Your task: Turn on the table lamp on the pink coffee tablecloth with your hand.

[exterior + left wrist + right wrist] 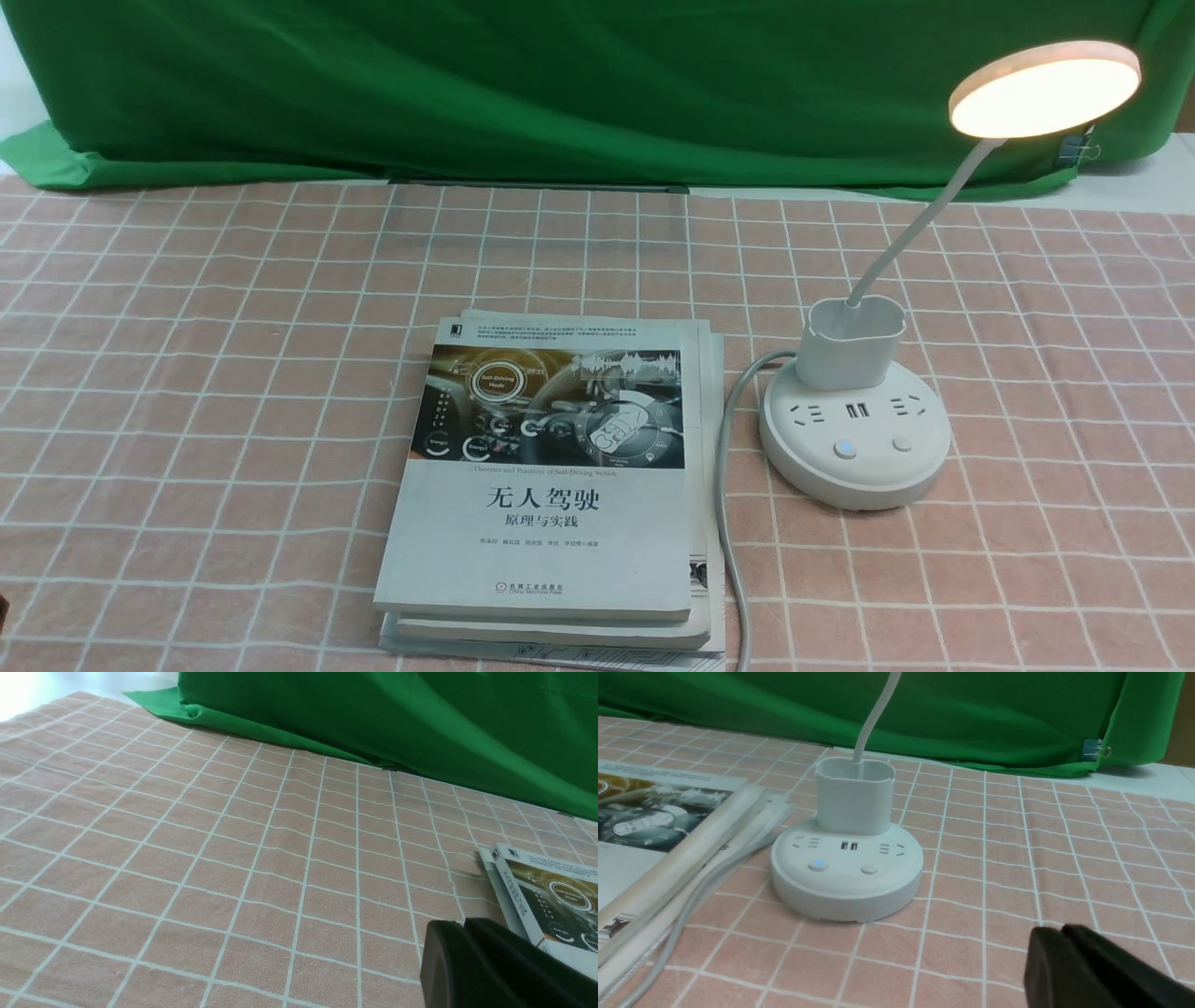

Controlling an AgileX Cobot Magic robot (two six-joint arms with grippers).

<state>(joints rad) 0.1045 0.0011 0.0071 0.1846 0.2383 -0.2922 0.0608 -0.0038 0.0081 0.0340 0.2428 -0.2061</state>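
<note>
Right gripper point(1057, 940) closed, empty, near lit table lamp point(854, 439), neck rising from cup-shaped holder point(851, 343).

Top book point(551, 476) cover: title "无人驾驶", subtitle "原理与实践"; "Self-Driving Mode" in cover art; "China Machine Press" at bottom. Remaining small print illegible.

There is one table lamp point(854, 411) at about 3 o'clock on one pink coffee tablecloth point(187, 373), and its round base has two buttons point(845, 450) and one grey cord point(724, 485). There are three books point(551, 485) in one stack near 6 o'clock, and one green cloth point(560, 84) hangs at 12 o'clock. Each wrist view shows one black gripper, the left gripper point(462, 926) and the right gripper point(1062, 931), so that makes two.
</note>
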